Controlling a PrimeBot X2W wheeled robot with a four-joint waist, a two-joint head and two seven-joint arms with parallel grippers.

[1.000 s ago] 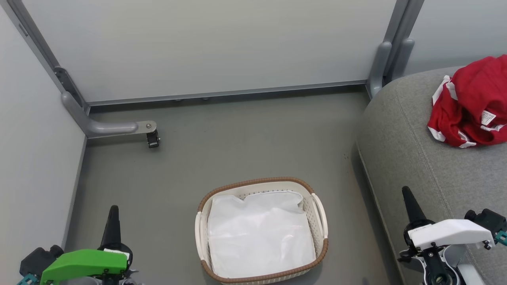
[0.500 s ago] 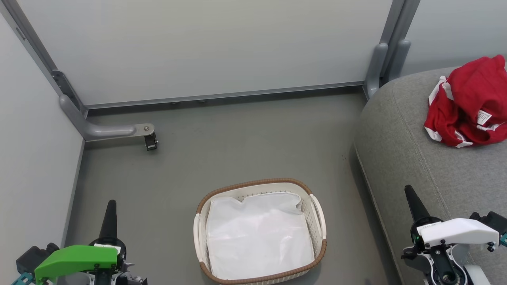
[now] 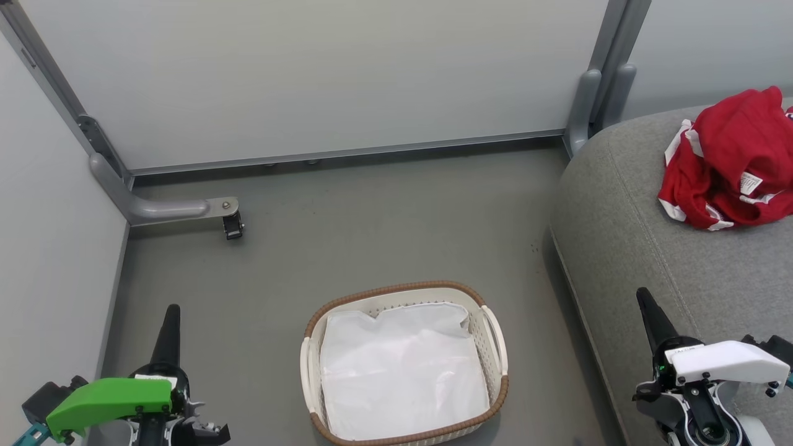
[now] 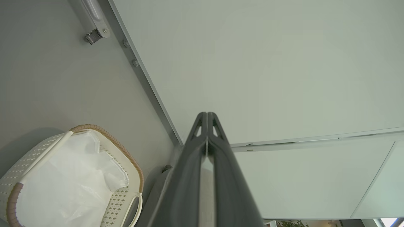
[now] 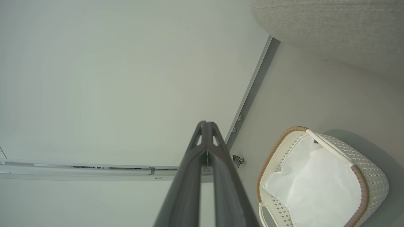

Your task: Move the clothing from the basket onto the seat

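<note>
One grey seat (image 3: 650, 266) stands at my right; left of it sits the basket (image 3: 396, 288), a white liner sheet (image 3: 403, 378) lying inside, and the red clothing (image 3: 722, 164) is heaped on the seat's far part, well apart from the basket. My left pincer (image 3: 171, 313) and right pincer (image 3: 644, 300) hang low, fingers pressed together, holding nothing.

No readable text anywhere. Small white sewn-in tag (image 3: 748, 183) on the crumpled bright red fabric clothing (image 3: 718, 155), up and far right of the oval cream-white perforated plastic basket (image 3: 396, 288): dark print, too small to read. Dark lettering on the white cover of the right gripper (image 3: 644, 303), right of basket: illegible. White sticker (image 3: 150, 376) on the left gripper (image 3: 172, 316), left of basket: blurred.
</note>
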